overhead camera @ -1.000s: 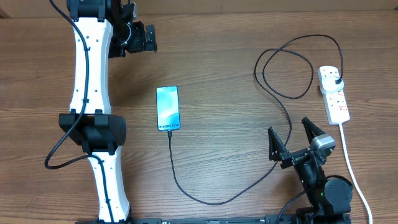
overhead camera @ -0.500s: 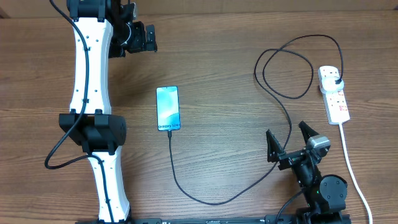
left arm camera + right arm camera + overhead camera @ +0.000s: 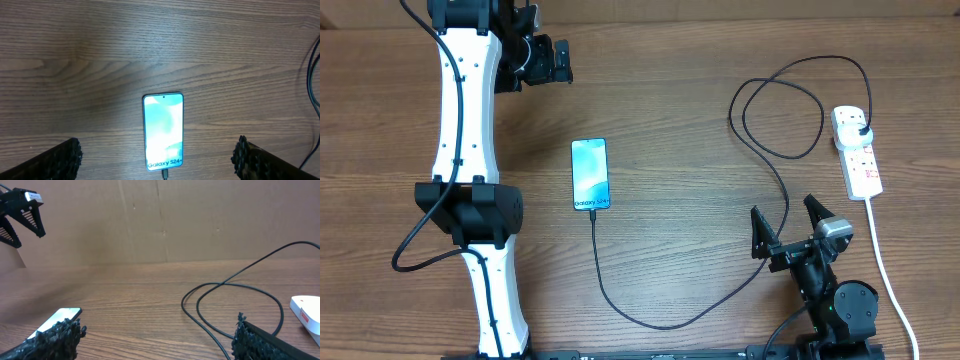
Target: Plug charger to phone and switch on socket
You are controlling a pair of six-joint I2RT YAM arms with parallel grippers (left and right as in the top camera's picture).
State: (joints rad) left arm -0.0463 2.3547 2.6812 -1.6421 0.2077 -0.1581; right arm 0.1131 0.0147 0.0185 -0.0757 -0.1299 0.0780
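Phone [image 3: 589, 174]: flat at centre of bench [image 3: 680, 110], screen lit. Charger [image 3: 593, 240]: connector in phone's near end, plug in socket [image 3: 858, 158] at bench's right. Left tool [image 3: 560, 62]: spread wide, empty, far-left. Right tool [image 3: 788, 222]: spread, empty, straddling the cable.

The phone [image 3: 163, 131] shows "Galaxy S24+" in dark letters near the bottom of its lit screen; the socket's [image 3: 857, 153] red markings are too small to read.
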